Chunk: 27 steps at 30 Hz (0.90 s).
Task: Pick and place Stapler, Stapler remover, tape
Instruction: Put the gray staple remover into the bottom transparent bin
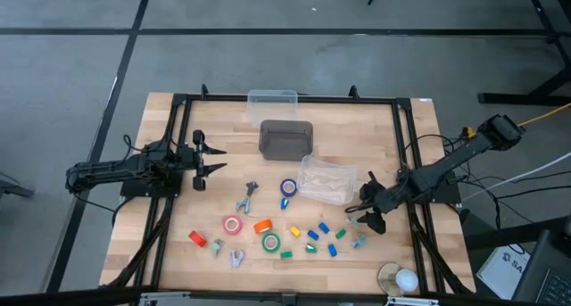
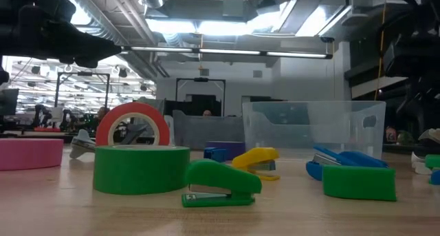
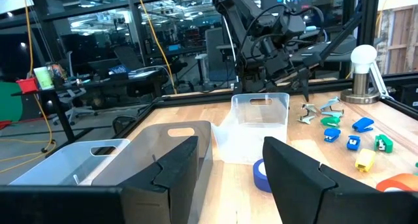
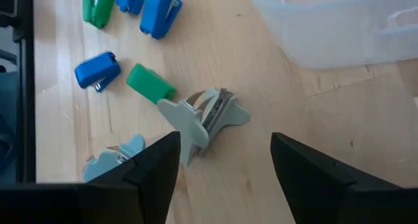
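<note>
Sorting not yet begun
Right gripper (image 4: 222,152) wide open above a grey staple remover (image 4: 204,118); bins look empty, left gripper (image 1: 207,160) open at nine o'clock.

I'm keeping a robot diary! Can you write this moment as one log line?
left gripper: open, waiting | right gripper: open, above grey winged staple remover | nothing held

The wooden table (image 1: 178,252) carries three bins, namely clear (image 1: 272,99), dark (image 1: 285,138) and clear (image 1: 327,179), plus tape rolls (image 1: 233,225), small staplers (image 1: 314,235) and grey staple removers (image 1: 248,197).
</note>
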{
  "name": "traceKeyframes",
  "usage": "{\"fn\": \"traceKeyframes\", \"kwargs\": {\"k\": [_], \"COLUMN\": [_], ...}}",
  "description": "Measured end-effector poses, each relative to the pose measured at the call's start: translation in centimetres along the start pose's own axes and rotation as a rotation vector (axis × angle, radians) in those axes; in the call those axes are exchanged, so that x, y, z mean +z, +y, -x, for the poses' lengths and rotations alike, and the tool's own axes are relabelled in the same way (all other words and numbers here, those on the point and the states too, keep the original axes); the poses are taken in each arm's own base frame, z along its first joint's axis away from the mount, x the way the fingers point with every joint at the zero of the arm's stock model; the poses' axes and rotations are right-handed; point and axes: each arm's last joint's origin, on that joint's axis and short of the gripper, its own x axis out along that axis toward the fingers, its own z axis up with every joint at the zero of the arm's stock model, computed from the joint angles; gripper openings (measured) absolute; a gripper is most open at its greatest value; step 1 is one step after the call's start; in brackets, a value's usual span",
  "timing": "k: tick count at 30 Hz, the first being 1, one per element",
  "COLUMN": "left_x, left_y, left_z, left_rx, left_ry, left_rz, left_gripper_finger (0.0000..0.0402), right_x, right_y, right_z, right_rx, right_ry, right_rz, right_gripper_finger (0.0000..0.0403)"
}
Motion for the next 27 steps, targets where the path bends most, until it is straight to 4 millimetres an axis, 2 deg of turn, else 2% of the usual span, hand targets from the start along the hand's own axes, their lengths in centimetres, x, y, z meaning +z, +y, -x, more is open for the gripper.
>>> {"fn": "traceKeyframes", "kwargs": {"k": [19, 22, 27], "left_x": [0.0, 0.0, 0.0], "left_y": [0.0, 0.0, 0.0], "left_z": [0.0, 0.0, 0.0], "left_rx": [0.0, 0.0, 0.0], "left_ry": [0.0, 0.0, 0.0], "left_rz": [0.0, 0.0, 0.0], "left_gripper_finger": [0.0169, 0.0169, 0.0169], "right_x": [0.19, 0.18, 0.19], "right_y": [0.34, 0.34, 0.35], "right_z": [-0.79, -0.79, -0.79], "right_rx": [0.023, 0.024, 0.025], "right_ry": [-0.003, -0.001, -0.001], "right_rz": [0.029, 0.032, 0.032], "right_gripper_finger": [0.024, 0.0218, 0.0139]}}
